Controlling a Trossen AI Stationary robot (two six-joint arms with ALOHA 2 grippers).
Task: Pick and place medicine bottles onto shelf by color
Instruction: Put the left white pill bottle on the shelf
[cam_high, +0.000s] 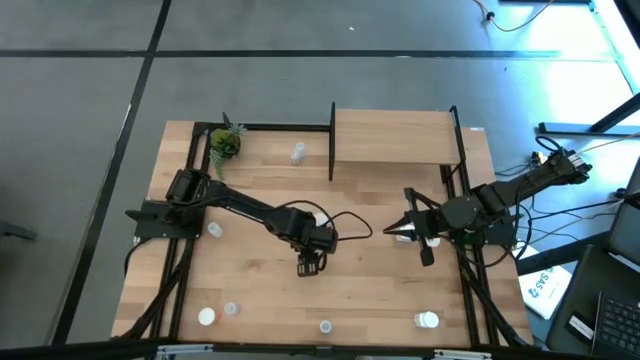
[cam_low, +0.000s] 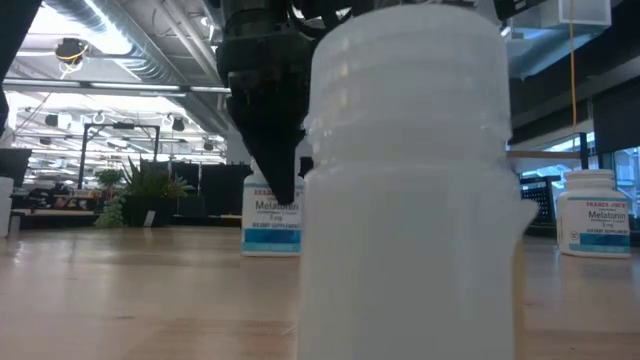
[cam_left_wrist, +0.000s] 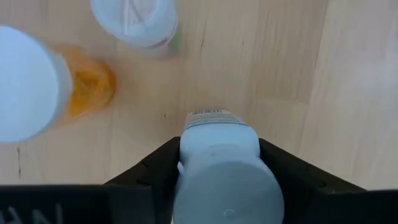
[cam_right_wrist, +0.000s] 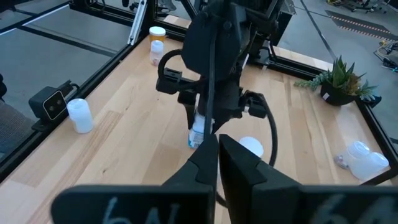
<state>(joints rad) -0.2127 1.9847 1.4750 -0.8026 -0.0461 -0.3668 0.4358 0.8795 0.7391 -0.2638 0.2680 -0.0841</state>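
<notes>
One white bottle (cam_left_wrist: 217, 168) between left tool (cam_left_wrist: 221, 177) fingers

Shelf (cam_high: 395, 136) at the table's (cam_high: 250, 300) back edge — plant (cam_high: 225, 143) at its left, bottles (cam_high: 207, 316) along the front.

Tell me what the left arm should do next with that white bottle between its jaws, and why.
Probably lift clear. The left gripper stands around the white bottle, which is upright on the table, its jaws look to be loosening, and the shelf holds nothing yet. The right gripper waits shut nearby.
</notes>
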